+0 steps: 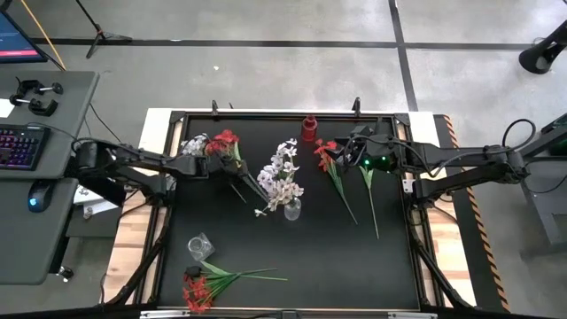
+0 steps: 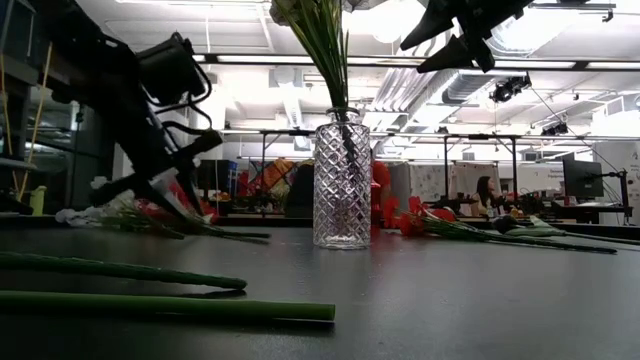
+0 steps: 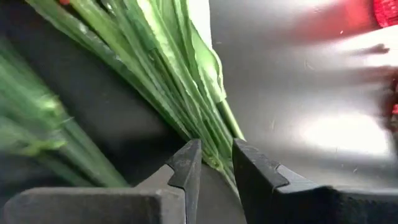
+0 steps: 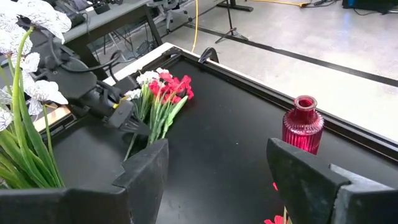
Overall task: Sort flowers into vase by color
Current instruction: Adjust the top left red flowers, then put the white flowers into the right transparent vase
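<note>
The left end effector is closed on green stems of the red flowers lying on the counter. The right end effector hangs open. White flowers stand in the clear vase; the red vase looks empty.

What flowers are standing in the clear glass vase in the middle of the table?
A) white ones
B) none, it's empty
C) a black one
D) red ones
A: the white flowers rise from the clear glass vase, while the red flowers lie flat on the table.
</note>
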